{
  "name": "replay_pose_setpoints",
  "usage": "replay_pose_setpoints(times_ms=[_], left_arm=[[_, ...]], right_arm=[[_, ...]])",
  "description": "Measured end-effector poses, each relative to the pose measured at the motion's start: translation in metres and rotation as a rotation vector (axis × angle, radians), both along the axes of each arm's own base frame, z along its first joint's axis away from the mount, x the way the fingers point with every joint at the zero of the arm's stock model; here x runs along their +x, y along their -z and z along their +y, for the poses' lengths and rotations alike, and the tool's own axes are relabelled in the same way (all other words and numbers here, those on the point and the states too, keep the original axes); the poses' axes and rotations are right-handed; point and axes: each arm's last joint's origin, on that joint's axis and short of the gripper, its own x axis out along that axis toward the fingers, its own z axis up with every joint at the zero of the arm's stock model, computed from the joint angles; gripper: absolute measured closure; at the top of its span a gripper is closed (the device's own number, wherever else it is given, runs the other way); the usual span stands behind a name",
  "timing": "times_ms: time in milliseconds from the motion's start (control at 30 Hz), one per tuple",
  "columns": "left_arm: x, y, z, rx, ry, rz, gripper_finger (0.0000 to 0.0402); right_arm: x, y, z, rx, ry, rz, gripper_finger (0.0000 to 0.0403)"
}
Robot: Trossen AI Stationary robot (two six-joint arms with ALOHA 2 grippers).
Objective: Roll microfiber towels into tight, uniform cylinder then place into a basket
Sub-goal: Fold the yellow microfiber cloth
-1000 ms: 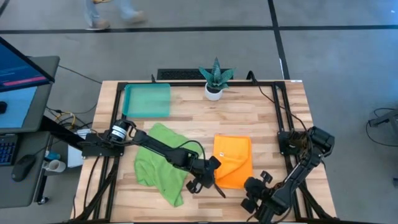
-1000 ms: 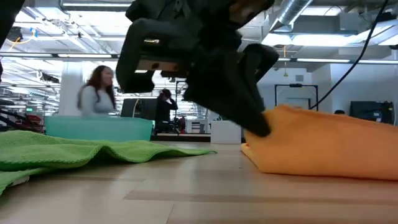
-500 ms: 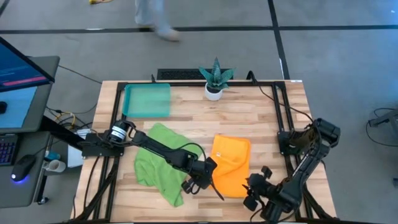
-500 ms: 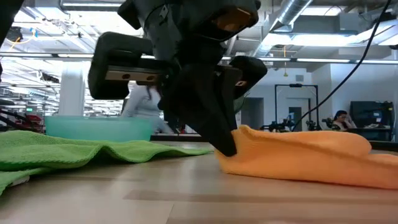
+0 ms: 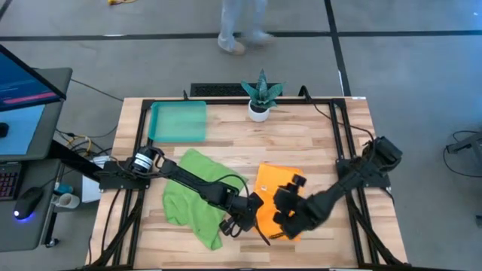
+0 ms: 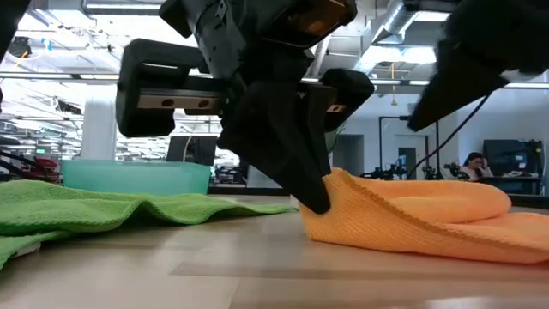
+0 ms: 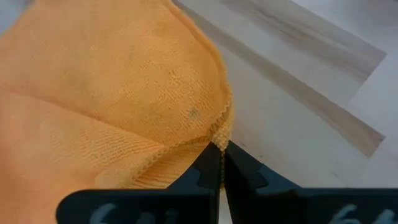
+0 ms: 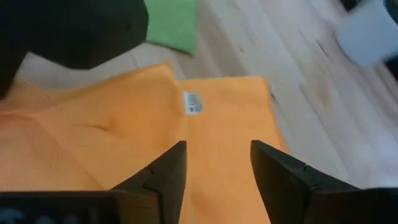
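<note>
**A:** Where is the orange towel (image 5: 273,190)?

**B:** It lies on the table (image 5: 316,135), in the near half, a bit right of the middle. It is folded over and bunched up, not flat. The green towel (image 5: 192,197) lies crumpled just to its left. The basket (image 5: 178,121) sits at the far left corner, well apart from both, with no towel in it.

**A:** What are the grippers doing?

**B:** The left gripper (image 7: 219,167) is pinched tight on the orange towel's near left edge — the hem sits right between its tips. The right gripper (image 8: 216,163) hangs over the same towel with its fingers (image 8: 169,171) spread apart and nothing between them. The towel's white tag (image 8: 191,102) shows just past them.

**A:** How will the towel feel to move?

**B:** Soft and light, I think. It flops and folds where it is pulled, so it will not hold a shape by itself. It looks fuzzy, so it may drag on the wood rather than slide.

**A:** Where should it be grabbed?

**B:** By an edge or a corner, pinching the cloth hard. I would keep one edge held and take another with the free gripper — then pull it flat before rolling. A loose hold may let the roll sag open.
</note>
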Motion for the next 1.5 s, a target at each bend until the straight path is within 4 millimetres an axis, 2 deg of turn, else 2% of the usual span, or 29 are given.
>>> replay_pose_setpoints(times_ms=[300, 500, 633, 800, 900, 1067, 1200, 1333, 1500], left_arm=[[-0.003, 0.0, -0.008, 0.008, 0.03, 0.0, 0.0401], [-0.006, 0.0, -0.014, 0.033, 0.03, -0.007, 0.0401], [-0.008, 0.001, -0.017, 0.086, 0.015, -0.019, 0.0401], [-0.01, 0.001, -0.023, 0.117, 0.009, -0.033, 0.0401], [-0.01, 0.001, -0.024, 0.118, 0.009, -0.035, 0.0401], [-0.01, 0.001, -0.023, 0.118, 0.002, -0.035, 0.0401], [-0.01, 0.001, -0.024, 0.116, 0.002, -0.038, 0.0401], [-0.009, 0.0, -0.024, 0.111, 0.0, -0.048, 0.0401], [-0.008, 0.0, -0.024, 0.107, 0.002, -0.062, 0.0401]], right_arm=[[0.037, -0.001, -0.022, 0.085, -0.277, 0.104, 0.0222], [0.048, 0.0, -0.039, 0.143, -0.274, 0.125, 0.0237], [0.049, 0.002, -0.041, 0.146, -0.291, 0.139, 0.0239], [0.033, 0.004, -0.035, 0.155, -0.279, 0.23, 0.0239], [0.013, -0.009, -0.033, 0.164, -0.184, 0.247, 0.0242], [-0.023, -0.032, -0.017, 0.123, -0.186, 0.073, 0.0251], [-0.046, -0.028, -0.015, 0.109, -0.157, -0.066, 0.0257], [-0.052, -0.013, -0.019, 0.107, -0.164, -0.134, 0.0259], [-0.037, 0.002, -0.031, 0.108, -0.226, -0.165, 0.026]])
